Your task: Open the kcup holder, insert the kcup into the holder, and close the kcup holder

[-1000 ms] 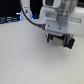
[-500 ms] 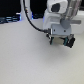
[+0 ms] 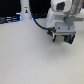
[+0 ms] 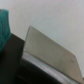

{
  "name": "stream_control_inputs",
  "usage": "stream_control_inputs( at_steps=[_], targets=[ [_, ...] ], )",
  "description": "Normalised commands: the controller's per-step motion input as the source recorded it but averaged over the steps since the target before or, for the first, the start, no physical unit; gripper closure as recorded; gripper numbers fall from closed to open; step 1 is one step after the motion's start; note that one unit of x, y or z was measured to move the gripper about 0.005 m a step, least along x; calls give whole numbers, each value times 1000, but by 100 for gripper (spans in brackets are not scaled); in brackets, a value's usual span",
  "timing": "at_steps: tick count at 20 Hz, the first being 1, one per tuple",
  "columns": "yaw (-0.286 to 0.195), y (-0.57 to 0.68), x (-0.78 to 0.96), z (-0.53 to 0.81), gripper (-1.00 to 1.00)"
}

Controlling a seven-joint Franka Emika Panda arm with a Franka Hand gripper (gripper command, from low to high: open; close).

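Note:
In the exterior view the white arm (image 3: 61, 11) reaches down at the exterior view's right, over the pale table (image 3: 30, 57). My gripper (image 3: 61, 33) hangs right at the black boxy kcup holder (image 3: 63, 39); blur hides whether its fingers are open or shut. Small green patches, the gripper's fingertips, show against the black box. I cannot tell whether the gripper holds it. The wrist view is blurred: a teal-green patch (image 4: 4, 25), a pale flat panel (image 4: 50, 50) and a black body (image 4: 12, 62). The teal-green patch there is a fingertip.
A white upright post (image 3: 25, 10) and dark equipment (image 3: 10, 20) stand along the table's far edge at the exterior view's left. The table surface stretches wide toward the near side.
The gripper end and the dark box under it sit slightly higher in the exterior view than one second ago. The arm and its cable have also moved to the right.

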Motion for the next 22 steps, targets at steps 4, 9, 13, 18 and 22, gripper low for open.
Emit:
stream_control_inputs(
  at_steps=[4,9,13,18,22],
  targets=[
    [111,451,-614,30,-100],
    [96,445,-654,9,-100],
    [87,413,-702,-2,-100],
    [83,460,-661,0,-100],
    [85,484,-636,1,-100]
  ],
)
